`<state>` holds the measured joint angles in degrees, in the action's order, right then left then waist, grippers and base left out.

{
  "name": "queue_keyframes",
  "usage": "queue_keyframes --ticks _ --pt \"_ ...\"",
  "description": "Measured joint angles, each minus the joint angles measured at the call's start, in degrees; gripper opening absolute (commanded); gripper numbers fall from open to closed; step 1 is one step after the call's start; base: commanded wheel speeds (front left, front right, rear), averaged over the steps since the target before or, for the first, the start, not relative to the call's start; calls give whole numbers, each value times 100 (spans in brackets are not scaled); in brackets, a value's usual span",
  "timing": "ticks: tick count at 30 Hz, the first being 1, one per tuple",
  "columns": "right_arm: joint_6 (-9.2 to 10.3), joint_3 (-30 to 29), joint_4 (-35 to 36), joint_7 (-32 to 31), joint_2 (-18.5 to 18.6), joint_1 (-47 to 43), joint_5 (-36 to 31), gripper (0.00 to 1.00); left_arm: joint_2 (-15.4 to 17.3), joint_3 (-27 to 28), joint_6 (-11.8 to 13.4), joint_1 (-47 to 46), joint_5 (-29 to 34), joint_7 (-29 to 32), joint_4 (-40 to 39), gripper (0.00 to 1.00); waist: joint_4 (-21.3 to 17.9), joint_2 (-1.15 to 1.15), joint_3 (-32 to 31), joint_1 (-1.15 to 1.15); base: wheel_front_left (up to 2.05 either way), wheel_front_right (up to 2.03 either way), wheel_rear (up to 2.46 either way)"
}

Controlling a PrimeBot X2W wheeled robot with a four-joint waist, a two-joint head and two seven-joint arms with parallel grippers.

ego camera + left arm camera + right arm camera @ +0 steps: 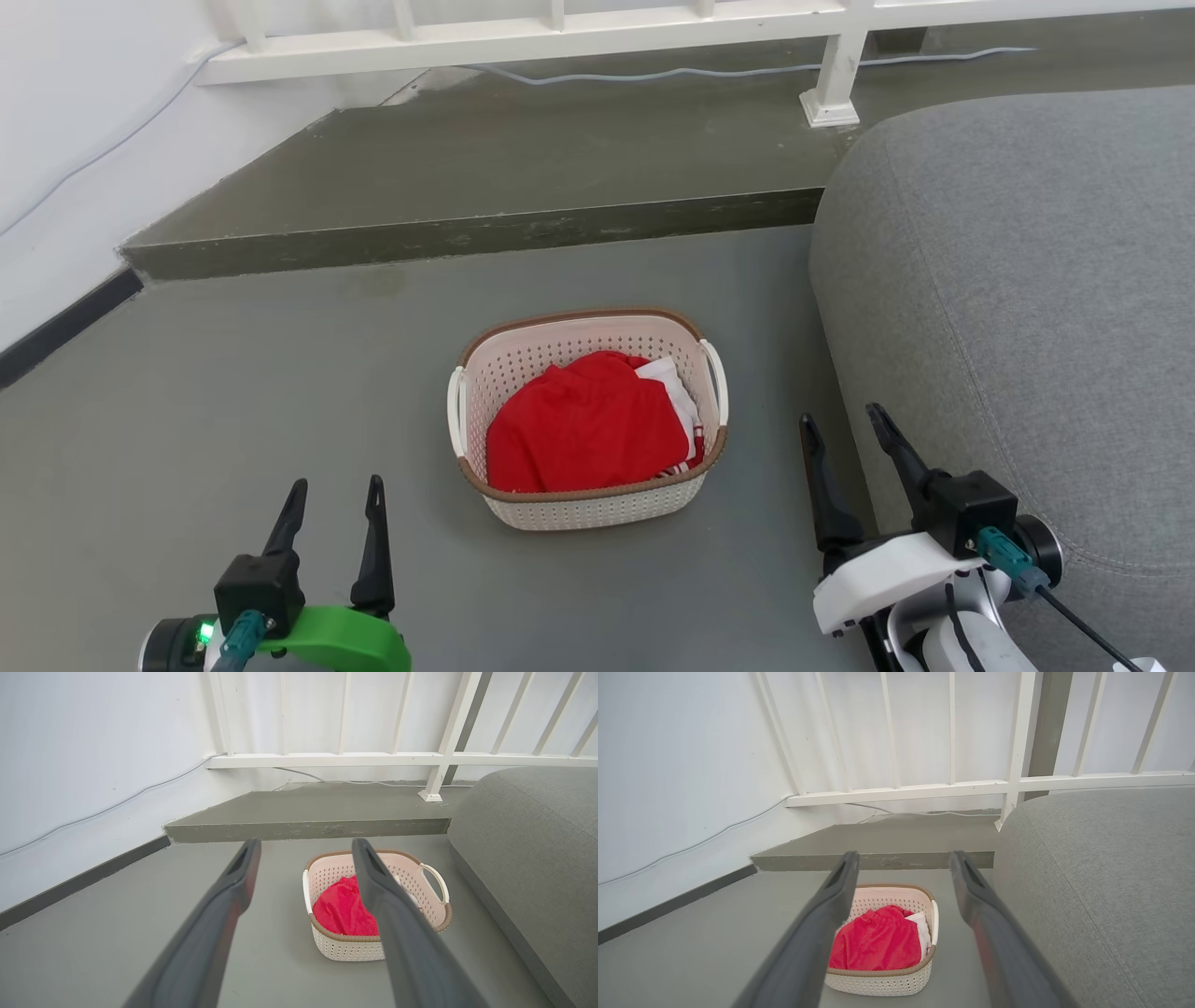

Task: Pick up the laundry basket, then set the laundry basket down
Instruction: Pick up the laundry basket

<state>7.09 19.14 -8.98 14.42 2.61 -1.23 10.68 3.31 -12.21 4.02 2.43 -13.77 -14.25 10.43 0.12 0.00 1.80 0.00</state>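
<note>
The laundry basket (pixel 597 504) stands on the grey floor, cream-white and perforated, with a brown rim and a white handle on each side. Red cloth (pixel 583 425) and a bit of white cloth lie inside it. My left gripper (pixel 336 490) is open, low and to the basket's left, apart from it. My right gripper (pixel 840 418) is open too, to the basket's right, beside the sofa. In the left wrist view the basket (pixel 348 947) lies ahead, partly behind my right-hand finger. In the right wrist view the basket (pixel 882 982) sits low between my fingers.
A grey sofa (pixel 1027 308) fills the right side, close to the basket. A raised concrete step (pixel 467 233) runs behind the basket, with a white railing (pixel 560 37) and a cable beyond it. A white wall with dark skirting (pixel 65 322) bounds the left.
</note>
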Motion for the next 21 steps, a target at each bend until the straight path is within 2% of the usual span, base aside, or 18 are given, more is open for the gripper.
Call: queue_keyframes --ticks 21 --pt "1 -24 96 0 0 2 175 100 -22 82 -79 -7 0 0 -13 100 4 0 144 0 0 0 0"
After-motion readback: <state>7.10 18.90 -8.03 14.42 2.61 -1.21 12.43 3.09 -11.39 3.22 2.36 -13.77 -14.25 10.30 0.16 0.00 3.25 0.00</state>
